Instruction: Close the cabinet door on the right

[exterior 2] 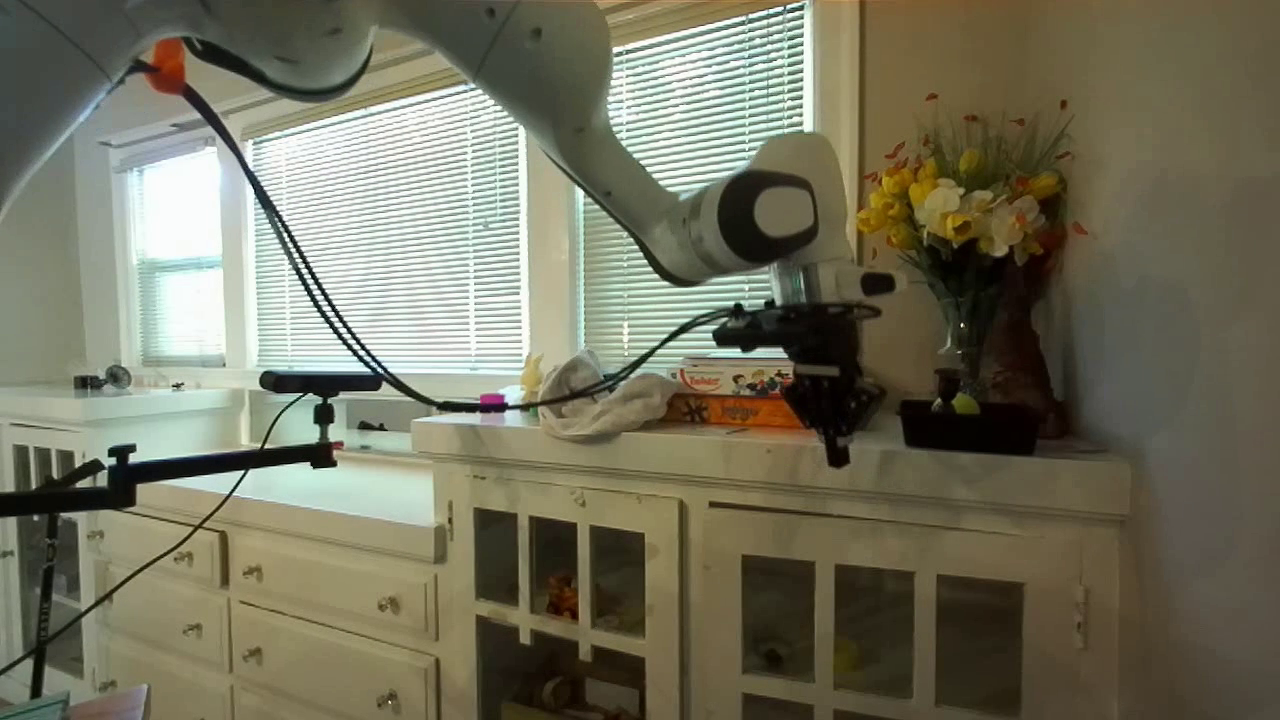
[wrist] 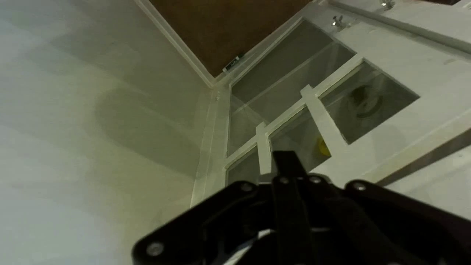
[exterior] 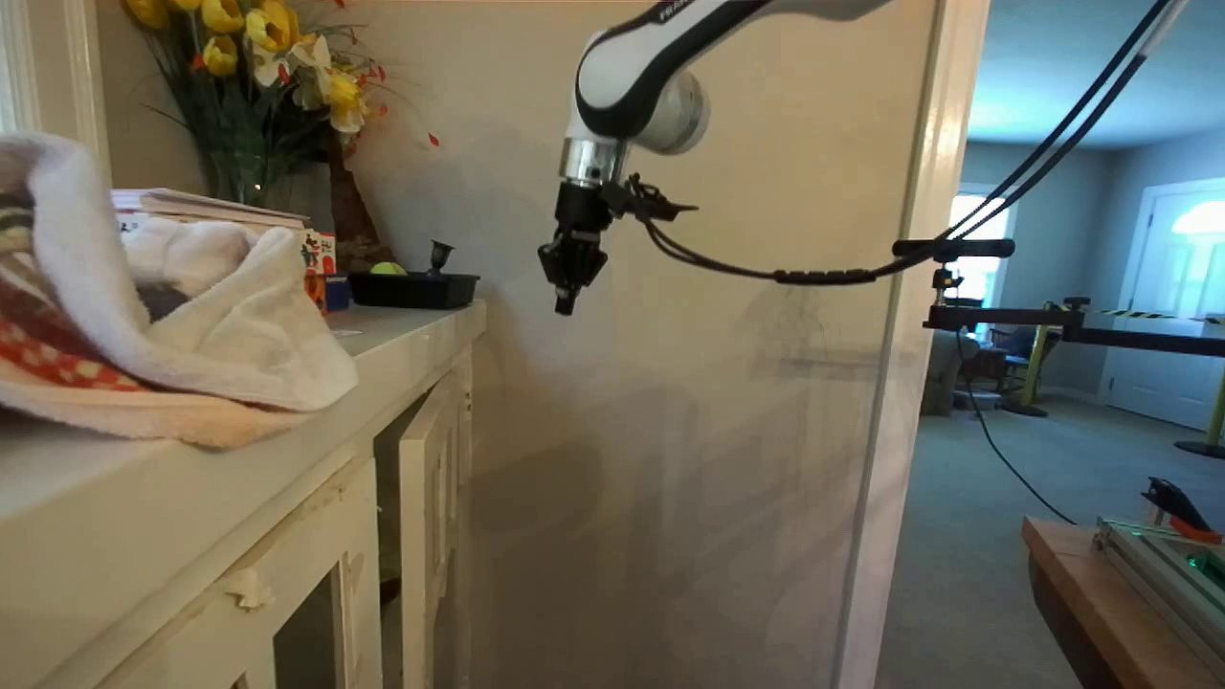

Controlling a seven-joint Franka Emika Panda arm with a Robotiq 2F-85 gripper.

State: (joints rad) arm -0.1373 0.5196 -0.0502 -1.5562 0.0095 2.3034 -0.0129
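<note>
Cabinet door (exterior 2: 925,620) on the right is standing a little open; its free edge is sticking out from the cabinet (exterior 2: 1100,650), while its hinged side is sitting near the wall (exterior: 670,478). Your arm (exterior 2: 560,110) is leaning over from high up: the forearm (exterior 2: 640,195) is sloping downward, the wrist (exterior: 591,158) is making a bend, and so your gripper (exterior: 566,302) is pointing almost straight down. You are having its fingers (wrist: 289,162) pressed together, in a very narrow shape. In both exterior views the gripper is hanging in the air, in front of the counter (exterior 2: 700,450), higher than the door and apart from it. Black cables (exterior: 823,278) are drooping from beside the wrist.
</note>
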